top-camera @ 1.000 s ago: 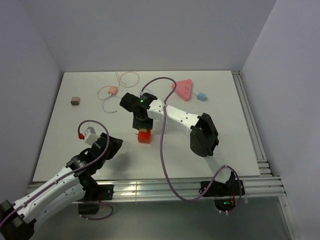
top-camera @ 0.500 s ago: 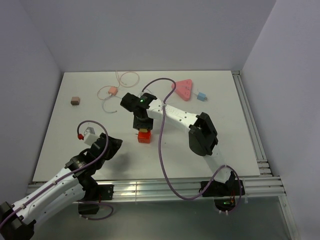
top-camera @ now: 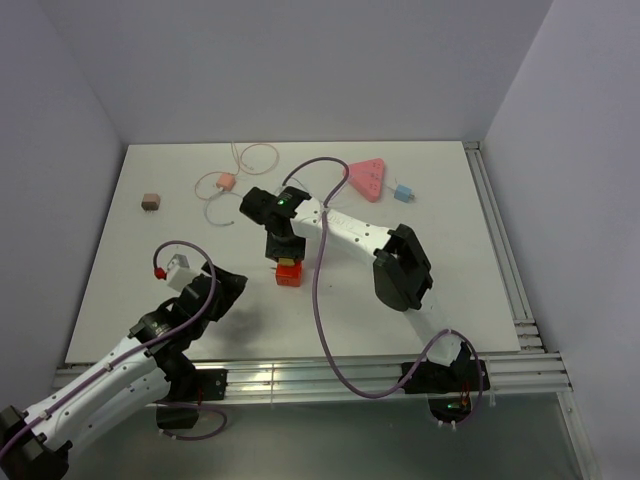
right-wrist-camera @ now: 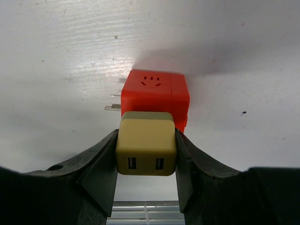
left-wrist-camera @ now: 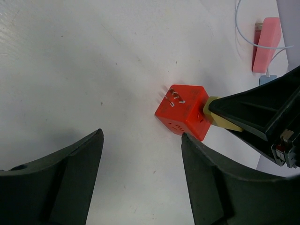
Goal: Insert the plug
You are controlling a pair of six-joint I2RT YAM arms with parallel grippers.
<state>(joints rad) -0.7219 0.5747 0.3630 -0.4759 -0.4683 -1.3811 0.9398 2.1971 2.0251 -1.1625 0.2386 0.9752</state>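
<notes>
White worktop [top-camera: 450, 280], plain lilac walls on three sides. A red cube [top-camera: 288, 273] sits mid-worktop with metal prongs sticking out of one side. The right claw [right-wrist-camera: 146, 140] is pinched tight on a tan charger [right-wrist-camera: 146, 146]. The charger's two USB ports face the wrist camera, and its other end is butted against the cube's socket face. The right arm reaches in over the cube from the near right.

The left claw [left-wrist-camera: 140, 140] is spread wide, on the near-left side of the cube and apart from it, fingers pointing toward it.

The plug [top-camera: 403, 192] is light blue and tiny. It lies on the worktop to the far right of the cube, well apart from it and from both claws. It is just beside the right corner of a pink triangle [top-camera: 366, 180]; can't tell if they touch.

A small pink plug [top-camera: 226, 181] with a thin looped cable [top-camera: 255, 150] lies to the far left of the cube. A brown block [top-camera: 151, 201] lies further left of the cube again, near the worktop's left edge.
</notes>
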